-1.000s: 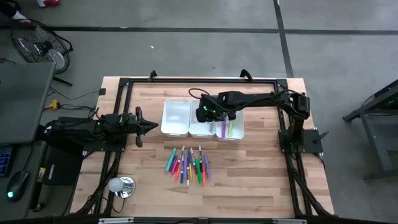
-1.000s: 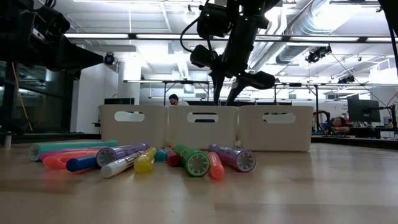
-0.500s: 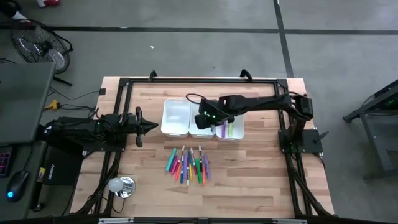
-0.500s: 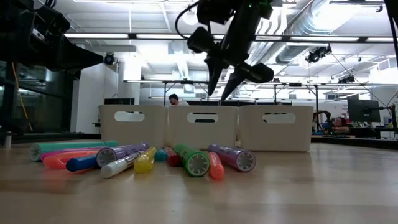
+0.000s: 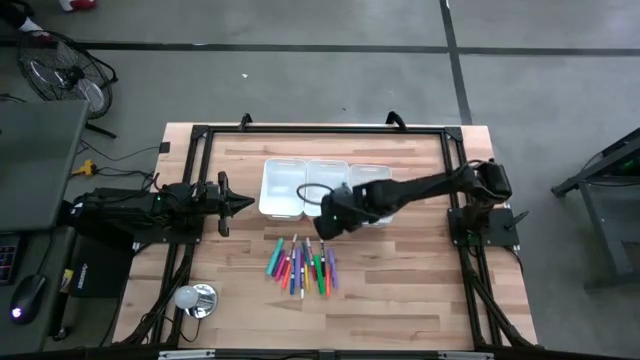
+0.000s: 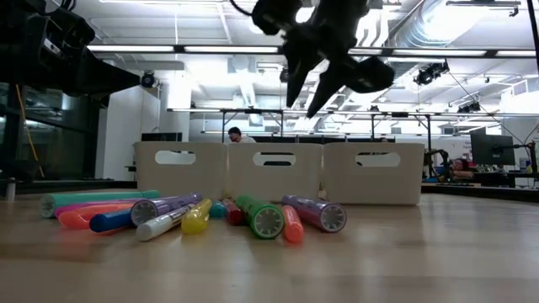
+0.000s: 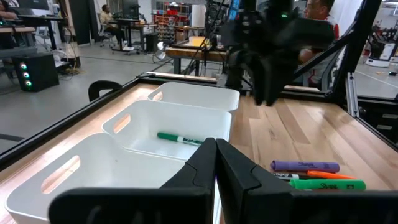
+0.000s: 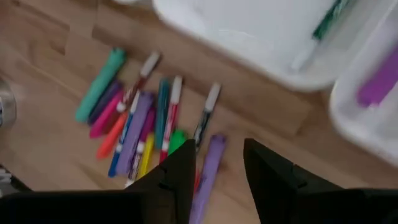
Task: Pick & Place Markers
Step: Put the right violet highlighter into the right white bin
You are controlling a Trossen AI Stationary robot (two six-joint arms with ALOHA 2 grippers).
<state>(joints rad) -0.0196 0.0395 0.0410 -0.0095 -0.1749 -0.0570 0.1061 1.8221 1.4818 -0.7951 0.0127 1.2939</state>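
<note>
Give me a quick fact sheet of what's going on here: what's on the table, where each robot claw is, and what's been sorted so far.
Table: wooden top
Bins: three white bins side by side
Loose markers: a pile lying in front of the bins
Already in bins: a green marker in the middle bin, a purple marker in another
Right gripper: open, empty, in the air between the bins and the pile
Left gripper: shut, waiting at the table's left side, holding nothing
</note>
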